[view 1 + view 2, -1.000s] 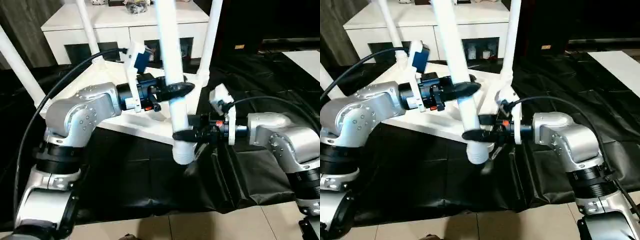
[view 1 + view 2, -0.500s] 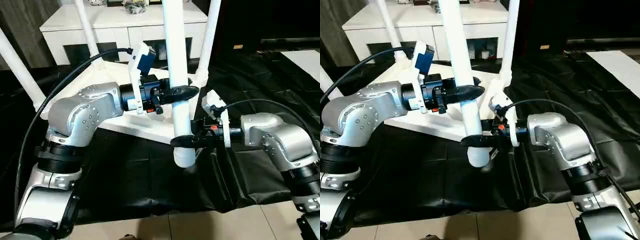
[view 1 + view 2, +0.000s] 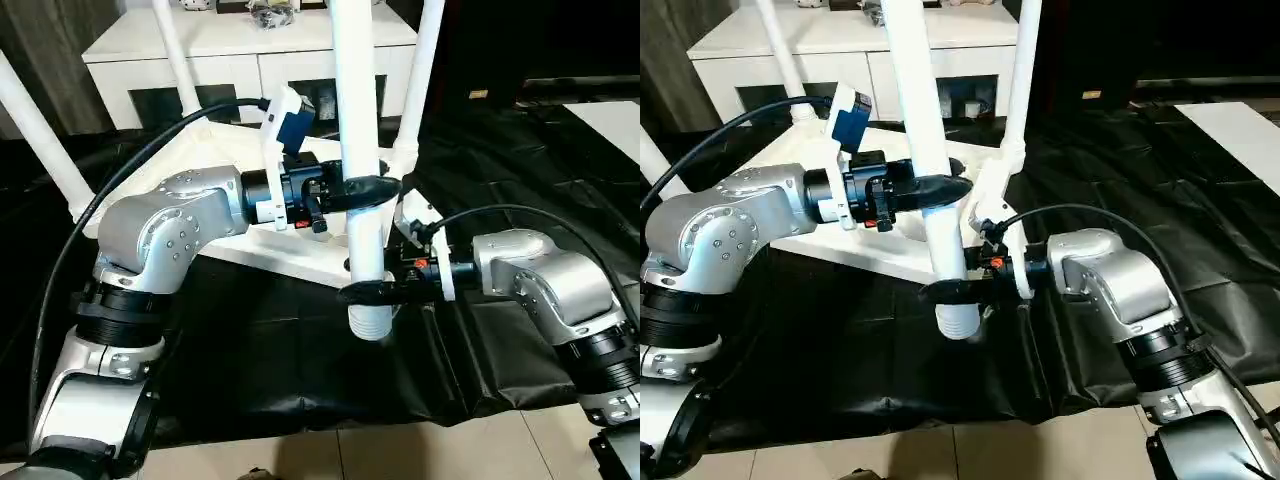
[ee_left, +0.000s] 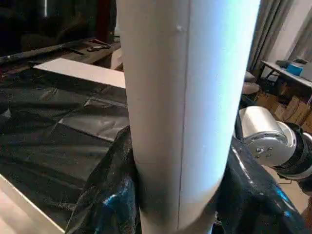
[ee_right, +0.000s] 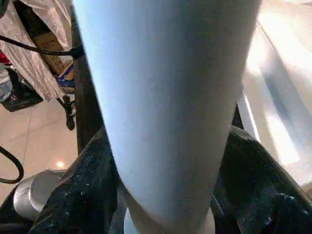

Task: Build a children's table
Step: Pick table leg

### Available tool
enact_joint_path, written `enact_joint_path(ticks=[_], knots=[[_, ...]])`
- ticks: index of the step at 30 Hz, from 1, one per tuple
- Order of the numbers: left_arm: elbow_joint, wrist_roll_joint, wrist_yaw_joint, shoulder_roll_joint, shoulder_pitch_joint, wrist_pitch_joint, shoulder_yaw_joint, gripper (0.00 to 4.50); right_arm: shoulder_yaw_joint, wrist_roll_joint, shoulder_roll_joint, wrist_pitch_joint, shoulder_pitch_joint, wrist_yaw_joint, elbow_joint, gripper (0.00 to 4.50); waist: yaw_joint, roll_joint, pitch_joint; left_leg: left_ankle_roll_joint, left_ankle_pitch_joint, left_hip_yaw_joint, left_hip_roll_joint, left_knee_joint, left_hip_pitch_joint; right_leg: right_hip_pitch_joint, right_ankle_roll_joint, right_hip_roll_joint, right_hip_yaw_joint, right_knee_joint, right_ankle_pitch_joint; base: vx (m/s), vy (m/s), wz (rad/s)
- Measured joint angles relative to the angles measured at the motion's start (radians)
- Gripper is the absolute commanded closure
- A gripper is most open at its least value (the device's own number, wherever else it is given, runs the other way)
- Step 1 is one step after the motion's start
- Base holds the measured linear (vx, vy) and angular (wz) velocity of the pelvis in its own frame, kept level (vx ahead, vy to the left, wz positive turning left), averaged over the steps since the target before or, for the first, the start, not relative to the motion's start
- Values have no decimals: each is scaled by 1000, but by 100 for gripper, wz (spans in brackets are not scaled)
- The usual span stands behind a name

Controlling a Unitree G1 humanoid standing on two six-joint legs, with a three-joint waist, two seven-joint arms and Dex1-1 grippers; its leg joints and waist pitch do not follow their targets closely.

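Note:
The children's table lies upside down on a black sheet, its white square top [image 3: 293, 256] facing down. Three round white legs [image 3: 418, 80] rise from its corners. A fourth loose white leg [image 3: 360, 120] stands almost upright at the top's near corner, with its threaded lower end [image 3: 371, 324] hanging just above the sheet. My left gripper [image 3: 365, 188] is shut around this leg at mid height. My right gripper [image 3: 368, 291] is shut around it lower down, just above the end. Both wrist views look straight at the leg [image 4: 180, 112] [image 5: 165, 112] between black fingers [image 4: 105, 200].
A white cabinet [image 3: 240, 55] with dark glass doors stands behind the table. The black sheet [image 3: 300, 370] covers the floor under the work, and light tiles [image 3: 400, 455] show at the front edge. A white panel [image 3: 612, 115] lies at the far right.
The held leg has swung from a lean to nearly upright and dropped a little. My right gripper has moved down and left with its lower end; my left gripper shifted slightly right.

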State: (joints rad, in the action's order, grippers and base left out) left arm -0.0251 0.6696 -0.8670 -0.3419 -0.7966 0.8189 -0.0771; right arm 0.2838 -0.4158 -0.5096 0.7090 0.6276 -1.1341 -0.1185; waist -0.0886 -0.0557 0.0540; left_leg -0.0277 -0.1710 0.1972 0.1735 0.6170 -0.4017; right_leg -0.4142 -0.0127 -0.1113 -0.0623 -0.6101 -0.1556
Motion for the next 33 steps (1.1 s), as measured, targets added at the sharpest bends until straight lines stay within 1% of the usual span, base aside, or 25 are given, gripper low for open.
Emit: enact_joint_path(ticks=[2, 4, 6, 8, 9, 16, 17, 18, 20, 21, 22, 23, 25, 27, 29, 31, 32, 33], knots=[[0, 0, 0, 0, 0, 0, 0, 273, 1, 0, 0, 0, 0, -1, -3, 189, 0, 0, 0, 0, 0, 0, 0, 0, 0, 0, 0, 0, 0, 0, 0, 0, 0, 0], [0, -2, 0, 0, 0, 0, 0, 273, 2, 0, 1, 0, 0, -8, -3, 192, 0, 0, 0, 0, 0, 0, 0, 0, 0, 0, 0, 0, 0, 0, 0, 0, 0, 0], [0, -5, -1, 0, 0, 0, 0, 273, 2, 0, 5, 0, 0, -8, -4, 219, 0, 0, 0, 0, 0, 0, 0, 0, 0, 0, 0, 0, 0, 0, 0, 0, 0, 0], [0, -6, 0, 0, 0, 0, 0, 273, 3, 1, 7, -1, 0, -10, -4, 233, 0, 0, 0, 0, 0, 0, 0, 0, 0, 0, 0, 0, 0, 0, 0, 0, 0, 0], [0, -6, 0, 0, 0, 1, 1, 273, 6, 2, 10, -3, 0, -10, -3, 247, 0, 0, 0, 0, 0, 0, 0, 0, 0, 0, 0, 0, 0, 0, 0, 0, 0, 0], [0, -7, 5, 2, 0, 4, 1, 273, 8, 8, 20, -3, 0, -11, -4, 261, 0, 0, 0, 0, 0, 0, 0, 0, 0, 0, 0, 0, 0, 0, 0, 0, 0, 0], [0, -6, 10, 5, 0, 11, 4, 238, 7, 8, 21, -3, 0, -10, -4, 261, 0, 0, 0, 0, 0, 0, 0, 0, 0, 0, 0, 0, 0, 0, 0, 0, 0, 0], [-1, -2, 16, 7, -2, 29, 12, 238, 6, 7, 22, -2, -2, -9, -4, 261, 0, 0, 0, 0, 0, 0, 0, 0, 0, 0, 0, 0, 0, 0, 0, 0, 0, 0], [-10, 3, 25, 9, -4, 43, 22, 203, -1, 1, 28, -2, -10, 0, -4, 262, 0, 0, 0, 0, 0, 0, 0, 0, 0, 0, 0, 0, 0, 0, 0, 0, 0, 0], [-15, 3, 25, 9, -4, 45, 22, 201, -3, -3, 28, -1, -14, 7, -3, 262, 0, 0, 0, 0, 0, 0, 0, 0, 0, 0, 0, 0, 0, 0, 0, 0, 0, 0], [-22, 4, 23, 9, -3, 47, 22, 201, -11, -5, 28, 1, -18, 17, -3, 262, 0, 0, 0, 0, 0, 0, 0, 0, 0, 0, 0, 0, 0, 0, 0, 0, 0, 0], [-28, 5, 20, 9, -2, 47, 22, 185, -32, -7, 27, 4, -27, 26, -3, 263, -2, 0, 0, 0, 0, 0, 0, 0, 0, 0, 0, 0, 0, 0, 0, 0, 0, 0], [-39, 5, 19, 9, -2, 46, 29, 162, -56, -8, 25, 7, -37, 41, -2, 263, -1, 0, 0, 0, 0, 0, 0, 0, 0, 0, 0, 0, 0, 0, 0, 0, 0, 0], [-55, 7, 17, 9, 1, 46, 39, 157, -94, -22, 25, 14, -54, 67, 8, 263, -1, -1, 0, 0, 0, 0, 0, 0, 0, 0, 0, 0, 0, 0, 0, 0, 0, 0], [-68, 6, 16, 7, 9, 42, 43, 127, -132, -28, 20, 25, -66, 89, 28, 264, -1, -1, -1, 0, 0, 0, 0, 0, 0, 0, 0, 0, 0, 0, 0, 0, 0, 0], [-73, 5, 14, 6, 17, 36, 43, 120, -159, -35, 15, 27, -72, 102, 31, 264, -1, -2, -1, 0, 0, 0, 0, 0, 0, 0, 0, 0, 0, 0, 0, 0, 0, 0], [-105, -24, 15, 8, 18, -22, 39, 99, -180, -36, 15, 26, -80, 136, 35, 264, -1, -2, -1, 0, 0, 0, 0, 0, 1, 1, 0, 0, 0, 0, 0, 0, 0, 0], [-151, -84, 17, -4, 17, -106, 17, 99, -200, -27, 16, 17, -84, 174, 34, 264, 0, -4, -2, 0, 0, 0, 0, 0, 1, 1, 0, 0, 0, 0, 0, 0, 0, 0]])
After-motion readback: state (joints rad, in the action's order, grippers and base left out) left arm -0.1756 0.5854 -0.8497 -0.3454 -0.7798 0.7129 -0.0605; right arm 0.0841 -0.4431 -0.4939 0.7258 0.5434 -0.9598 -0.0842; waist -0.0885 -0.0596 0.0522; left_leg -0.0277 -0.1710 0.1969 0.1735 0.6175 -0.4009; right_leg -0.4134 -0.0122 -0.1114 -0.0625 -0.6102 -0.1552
